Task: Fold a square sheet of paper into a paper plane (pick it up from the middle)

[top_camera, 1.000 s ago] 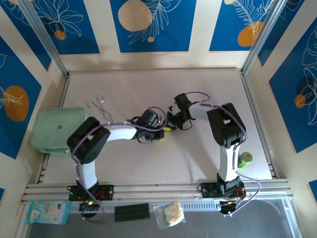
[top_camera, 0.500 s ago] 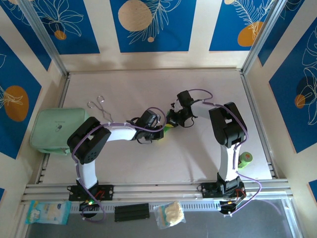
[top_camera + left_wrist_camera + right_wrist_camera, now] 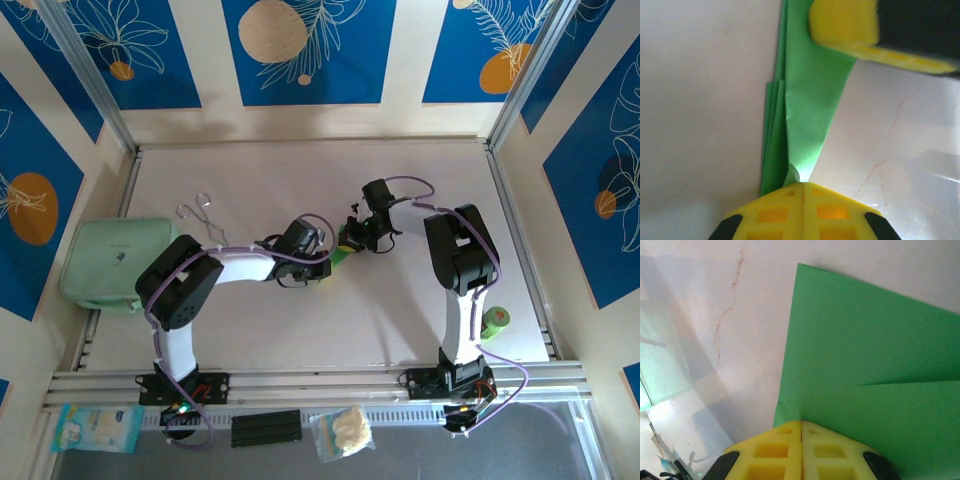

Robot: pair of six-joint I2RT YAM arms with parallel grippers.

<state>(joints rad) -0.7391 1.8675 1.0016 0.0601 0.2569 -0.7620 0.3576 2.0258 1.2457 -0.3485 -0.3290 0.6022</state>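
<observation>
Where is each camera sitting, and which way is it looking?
Top camera: above and behind the arms, looking down at the table; left arm and right arm show.
Left wrist camera: on the left arm, looking along the shut left gripper at the green paper it pinches.
Right wrist camera: on the right arm, looking along the shut right gripper, pressing on the paper.
Shared: both wrist views show the same green paper.

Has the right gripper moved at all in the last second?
Yes, slightly: seen from above, the right gripper has drifted right and toward the far wall, away from the pale green pouch.
</observation>
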